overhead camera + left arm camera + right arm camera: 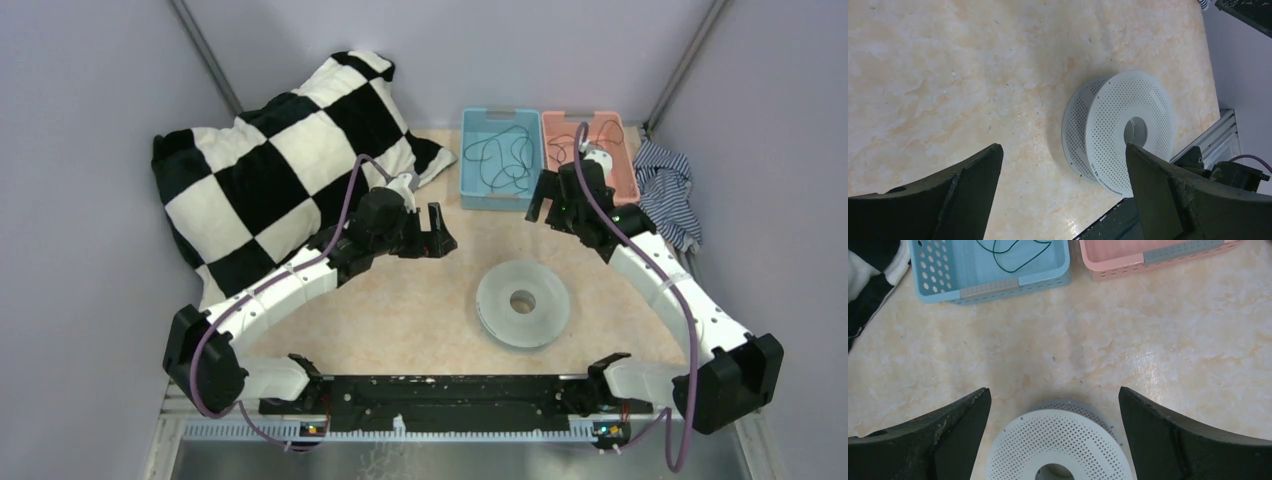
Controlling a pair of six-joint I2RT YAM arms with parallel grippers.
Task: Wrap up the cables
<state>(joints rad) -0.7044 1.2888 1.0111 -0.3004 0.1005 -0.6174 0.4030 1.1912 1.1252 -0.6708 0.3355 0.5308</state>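
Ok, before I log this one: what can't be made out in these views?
Pink basket: in the top view the right arm covers part of its inside; the right wrist view cuts it at the top edge.
Cables in the blue basket: too thin in the top view to count; the right wrist view shows only a loop.
Spool: its flanges hide the outside of the core in every view.

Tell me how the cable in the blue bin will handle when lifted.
Probably floppy: the cable lies in loose loops in the blue bin. Likely very light, being thread-thin. It may snag or trail, since the loops overlap.
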